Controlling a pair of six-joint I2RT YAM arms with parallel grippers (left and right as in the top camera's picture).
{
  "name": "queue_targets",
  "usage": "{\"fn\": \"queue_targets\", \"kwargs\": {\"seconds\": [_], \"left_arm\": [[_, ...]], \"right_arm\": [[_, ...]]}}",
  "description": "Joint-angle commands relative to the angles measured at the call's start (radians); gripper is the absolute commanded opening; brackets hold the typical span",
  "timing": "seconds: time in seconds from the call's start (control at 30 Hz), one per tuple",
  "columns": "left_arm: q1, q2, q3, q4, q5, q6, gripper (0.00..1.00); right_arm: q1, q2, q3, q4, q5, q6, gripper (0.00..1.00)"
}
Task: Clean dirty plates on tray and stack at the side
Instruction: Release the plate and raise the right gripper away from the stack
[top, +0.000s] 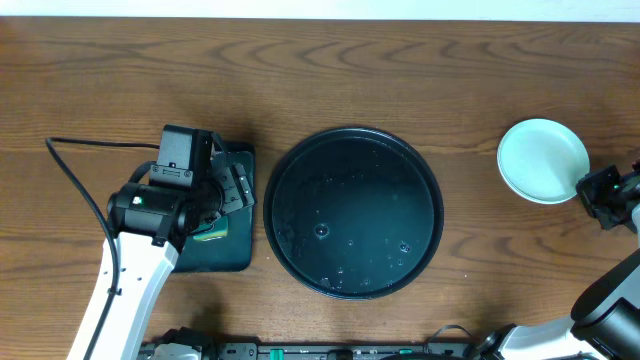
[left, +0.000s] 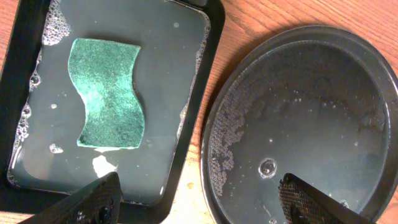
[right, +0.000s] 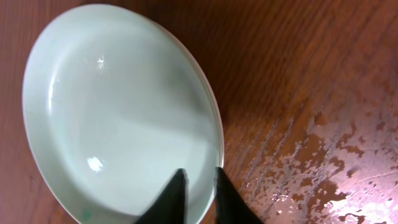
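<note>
A pale mint-green plate lies on the bare wood at the right side; the right wrist view shows it clean, with a second rim edge just under it. Whether more plates lie beneath I cannot tell. My right gripper is at the plate's near-right edge, its fingers close together astride the rim. The large round black tray in the middle holds only water drops and foam, no plates; it also shows in the left wrist view. My left gripper is open and empty above the gap between the two trays.
A small rectangular dark tray of soapy water holds a green sponge, left of the round tray. A black cable runs across the left of the table. The wood by the plate is wet.
</note>
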Motion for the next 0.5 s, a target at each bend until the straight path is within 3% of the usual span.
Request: {"fn": "queue_targets", "kwargs": {"seconds": [0.0,0.1,0.2,0.47], "left_arm": [[-0.002,0.001,0.001,-0.006,-0.020,0.002,0.82],[-0.002,0.001,0.001,-0.006,-0.020,0.002,0.82],[-0.002,-0.008,0.002,-0.005,-0.028,0.007,0.82],[-0.002,-0.169,0.055,-0.017,-0.134,0.077,0.82]], "right_arm": [[0.006,-0.004,0.020,0.003,-0.007,-0.014,0.28],[0.011,-0.012,0.021,-0.011,-0.052,-0.014,0.17],[0.036,-0.060,0.021,-0.012,-0.122,-0.050,0.14],[0.234,-0.307,0.021,0.011,-0.089,-0.295,0.36]]}}
